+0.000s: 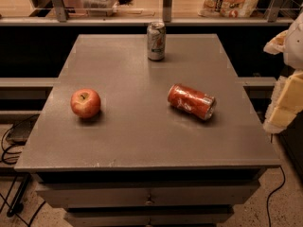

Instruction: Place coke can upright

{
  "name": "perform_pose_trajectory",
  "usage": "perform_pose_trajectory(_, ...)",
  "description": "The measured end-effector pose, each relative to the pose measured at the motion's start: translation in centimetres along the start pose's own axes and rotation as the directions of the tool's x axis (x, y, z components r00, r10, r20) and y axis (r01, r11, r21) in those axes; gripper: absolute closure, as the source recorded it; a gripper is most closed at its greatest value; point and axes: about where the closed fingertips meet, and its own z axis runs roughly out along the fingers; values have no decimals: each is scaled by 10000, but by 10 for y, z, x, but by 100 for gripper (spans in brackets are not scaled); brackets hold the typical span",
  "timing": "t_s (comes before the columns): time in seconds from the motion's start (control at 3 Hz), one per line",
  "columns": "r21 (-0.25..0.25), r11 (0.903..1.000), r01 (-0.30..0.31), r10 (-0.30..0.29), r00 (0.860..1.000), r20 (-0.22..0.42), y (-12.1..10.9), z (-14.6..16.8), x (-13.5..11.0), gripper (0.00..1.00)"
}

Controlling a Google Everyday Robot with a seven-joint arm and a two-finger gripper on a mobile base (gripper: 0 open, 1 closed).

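End effector at 3 o'clock beside tabletop, grip state indiscernible; coke can on its side, long axis 10-to-4 o'clock.

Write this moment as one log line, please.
coke can: lying on side | end effector: right of table, apart from can | upright: not yet

The robot's arm enters at the right edge, only partly in view, its pale rounded casing raised level with the far half of the table. Below it the hand, a yellowish block with white trim, hangs beyond the table's right side, apart from the top and tilted slightly inward, cut off by the edge.
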Motion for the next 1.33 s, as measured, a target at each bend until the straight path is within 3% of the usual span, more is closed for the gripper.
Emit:
perform_pose_trajectory(0.33, 0, 10000, 0, 0, 10000, 0, 0, 0, 0, 0)
perform_pose_trajectory(0.67, 5, 9965, -837, 836, 9959, 340, -9, 3, -4, 0)
perform_pose_trajectory(1.0, -666, 9606, -2697, 2767, 9503, 1429, -30, 16, -42, 0)
perform_pose_trajectory(1.33, -676, 9636, -2586, 2655, 9553, 1300, -30, 19, -44, 0)
